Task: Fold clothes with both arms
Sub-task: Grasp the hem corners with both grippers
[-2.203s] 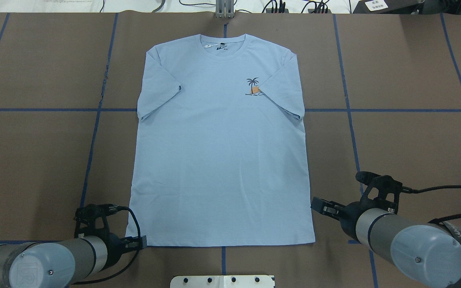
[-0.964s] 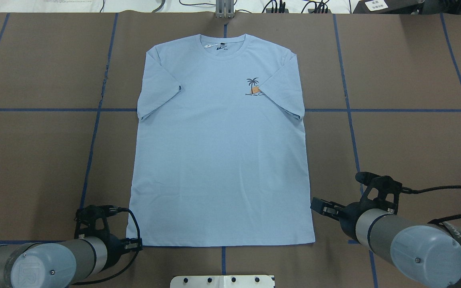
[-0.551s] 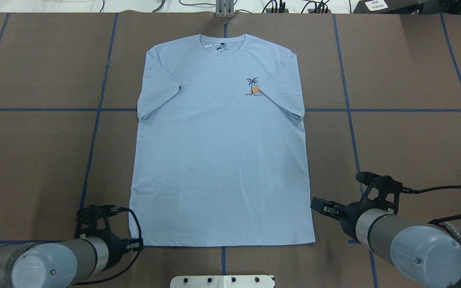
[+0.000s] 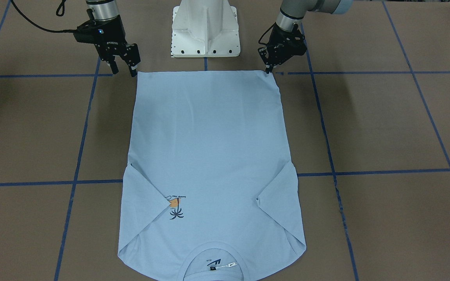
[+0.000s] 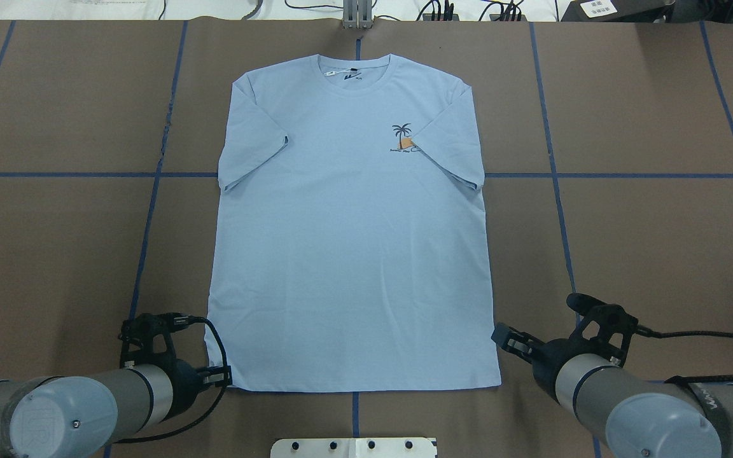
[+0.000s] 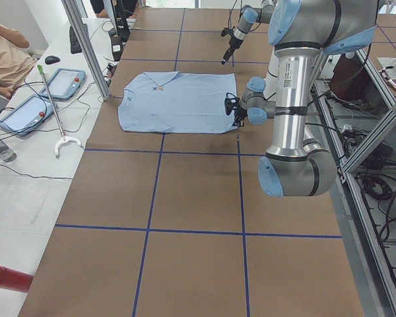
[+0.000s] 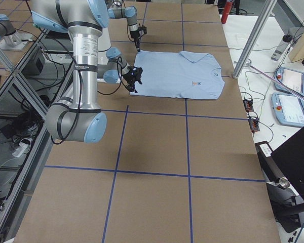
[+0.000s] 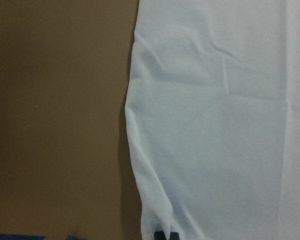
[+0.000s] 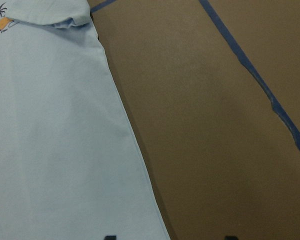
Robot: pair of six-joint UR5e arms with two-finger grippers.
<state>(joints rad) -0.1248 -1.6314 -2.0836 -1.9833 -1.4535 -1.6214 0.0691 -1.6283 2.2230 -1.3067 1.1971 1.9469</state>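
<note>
Overhead exterior view shows the light blue T-shirt (image 5: 347, 254) lying flat on the brown table (image 5: 55, 254), with the collar on the far side from both grippers. The left gripper (image 4: 267, 69) has its jaws pinched together on the hem corner directly at them, and small wrinkles run from there into the cloth. The right gripper (image 4: 124, 73) keeps its jaws spread wide just beside the other hem corner. In the right wrist view the shirt's side edge passes between them.
</note>
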